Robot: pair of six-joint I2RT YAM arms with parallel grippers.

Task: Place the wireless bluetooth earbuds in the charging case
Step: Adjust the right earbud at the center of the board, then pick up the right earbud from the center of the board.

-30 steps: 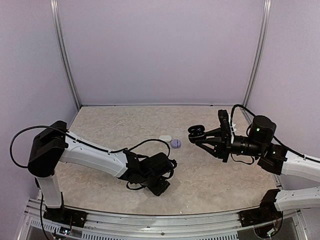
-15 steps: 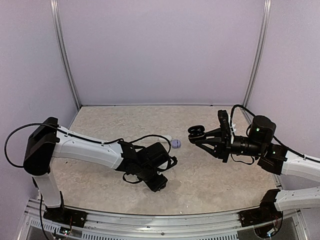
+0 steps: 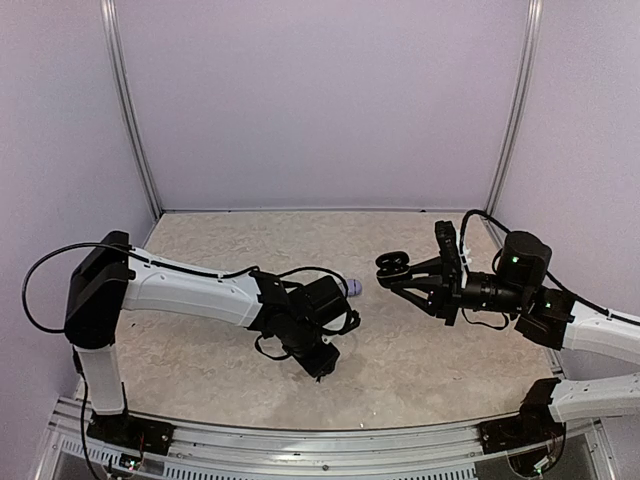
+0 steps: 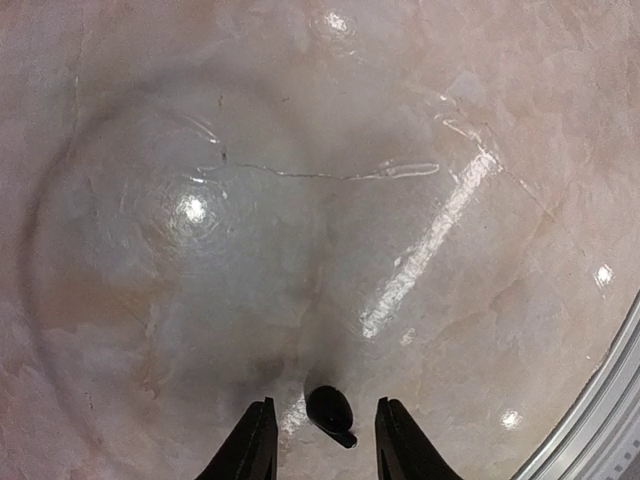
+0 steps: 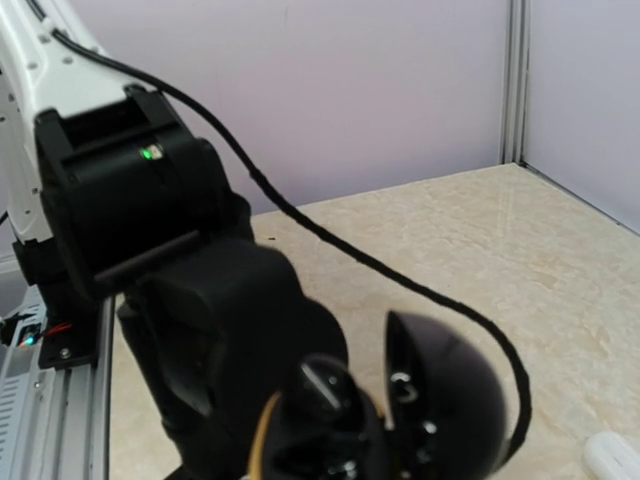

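The black earbud lay on the table, between the fingers of the left claw, which stood narrow but not touching it. A slow, centred squeeze seemed best, or it could pop out. The right claw held the open black case up.

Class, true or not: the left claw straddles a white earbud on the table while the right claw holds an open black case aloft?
No. The earbud at the left claw is black, not white, as the left wrist view shows. The rest holds: it lies on the table, and the right claw holds the open black case aloft.
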